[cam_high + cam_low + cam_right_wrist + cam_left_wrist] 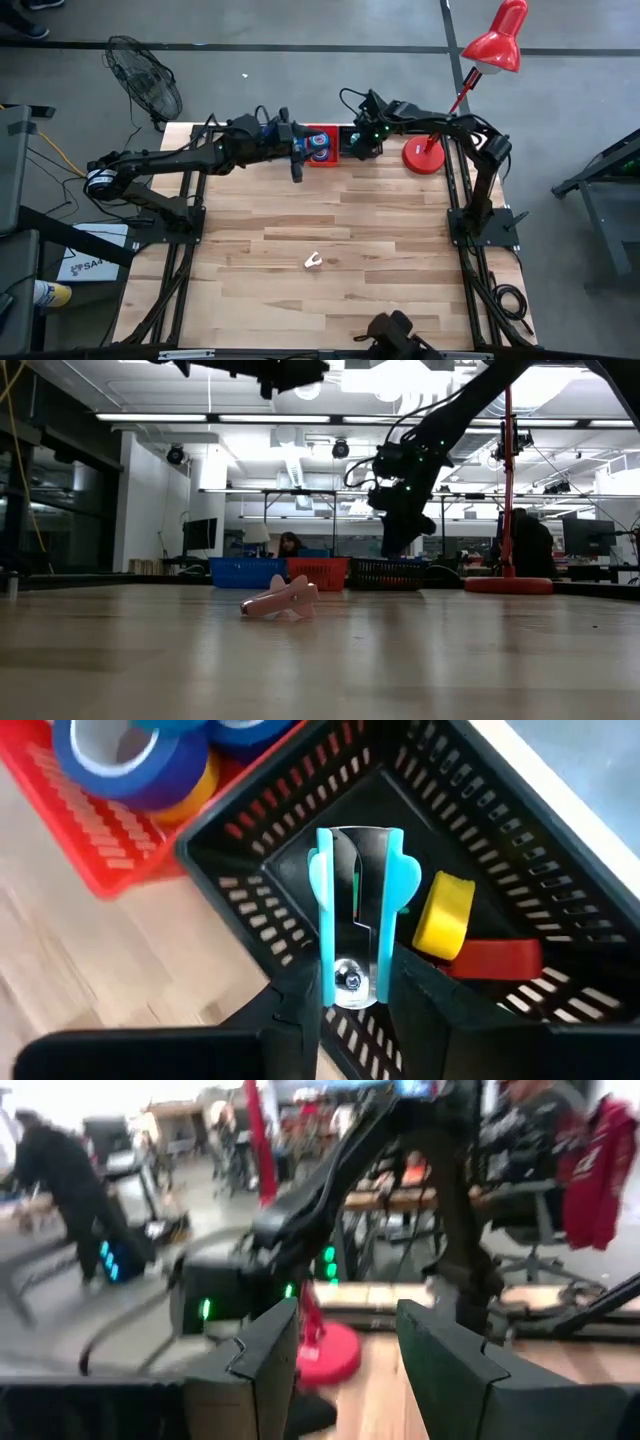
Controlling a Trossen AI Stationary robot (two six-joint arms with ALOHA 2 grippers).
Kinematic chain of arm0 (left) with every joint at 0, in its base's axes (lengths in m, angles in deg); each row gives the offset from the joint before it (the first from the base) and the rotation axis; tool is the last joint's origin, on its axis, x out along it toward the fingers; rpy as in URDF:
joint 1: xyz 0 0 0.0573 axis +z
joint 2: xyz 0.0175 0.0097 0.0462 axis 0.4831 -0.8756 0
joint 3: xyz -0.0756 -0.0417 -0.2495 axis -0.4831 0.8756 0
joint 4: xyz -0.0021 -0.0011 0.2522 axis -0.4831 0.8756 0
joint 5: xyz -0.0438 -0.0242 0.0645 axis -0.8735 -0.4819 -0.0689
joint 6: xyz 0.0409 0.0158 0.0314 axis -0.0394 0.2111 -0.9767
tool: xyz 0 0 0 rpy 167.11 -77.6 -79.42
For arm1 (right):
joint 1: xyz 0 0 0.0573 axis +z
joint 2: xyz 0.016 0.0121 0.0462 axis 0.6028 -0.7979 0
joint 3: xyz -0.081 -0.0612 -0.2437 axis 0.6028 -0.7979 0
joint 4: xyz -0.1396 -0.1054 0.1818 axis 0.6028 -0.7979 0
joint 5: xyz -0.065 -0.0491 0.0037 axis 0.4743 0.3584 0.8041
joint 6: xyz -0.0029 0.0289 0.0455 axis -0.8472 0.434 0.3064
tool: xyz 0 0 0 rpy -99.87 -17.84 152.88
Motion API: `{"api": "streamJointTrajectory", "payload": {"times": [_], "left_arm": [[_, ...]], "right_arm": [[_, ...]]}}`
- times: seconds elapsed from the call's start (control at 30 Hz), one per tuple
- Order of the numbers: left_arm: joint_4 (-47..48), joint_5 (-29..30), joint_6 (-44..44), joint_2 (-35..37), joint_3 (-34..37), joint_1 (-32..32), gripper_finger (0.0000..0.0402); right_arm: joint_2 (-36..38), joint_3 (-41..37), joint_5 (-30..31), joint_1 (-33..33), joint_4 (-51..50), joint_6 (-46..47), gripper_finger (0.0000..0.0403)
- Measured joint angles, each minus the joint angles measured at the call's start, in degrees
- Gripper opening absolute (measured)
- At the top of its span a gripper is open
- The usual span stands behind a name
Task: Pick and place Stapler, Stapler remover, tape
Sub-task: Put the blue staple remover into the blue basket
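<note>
My right gripper (352, 982) is shut on a light-blue stapler remover (355, 900) over the black basket (520, 840) at the table's far edge. In that basket lie a yellow piece (445, 915) and a flat red piece (495, 958); I cannot tell whether the red one is the stapler. Blue tape rolls (125, 760) lie in the red basket (320, 145) beside it. A pale pink stapler remover (313, 262) lies on the table's middle. My left gripper (297, 168) hangs open and high, level, over the red basket, with nothing between its fingers (270, 1350). My right gripper pinches the light-blue stapler remover by its riveted hinge end (350, 955) between the two fingers. The fingers slant down from above and lie along it. Its blue wings and metal jaws point away from the gripper, down into the black basket; whether it touches the basket's floor I cannot tell.
A red desk lamp stands with its round base (424, 157) right of the black basket, its pole (508, 480) close to my right arm. A blue basket (245, 572) stands left of the red one. Bare wood stretches from the baskets to the near edge.
</note>
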Motion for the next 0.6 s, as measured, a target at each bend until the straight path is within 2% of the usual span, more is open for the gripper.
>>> {"api": "streamJointTrajectory", "payload": {"times": [0.2, 0.4, 0.6], "left_arm": [[9.5, 4.3, 4.3, 0.0, 0.0, 0.0, 0.0167], [18.2, 8.5, 8.4, 0.0, 0.0, 0.0, 0.0167], [23.5, 8.8, 9.9, 0.0, 0.0, 0.0, 0.0167]], "right_arm": [[-1.5, 0.0, -1.7, -0.8, 0.5, 2.3, 0.0086], [-1.6, 0.0, -2.4, -1.0, 0.9, 4.3, 0.0108], [-1.6, 0.0, -2.4, -1.0, 0.9, 4.5, 0.0126]]}}
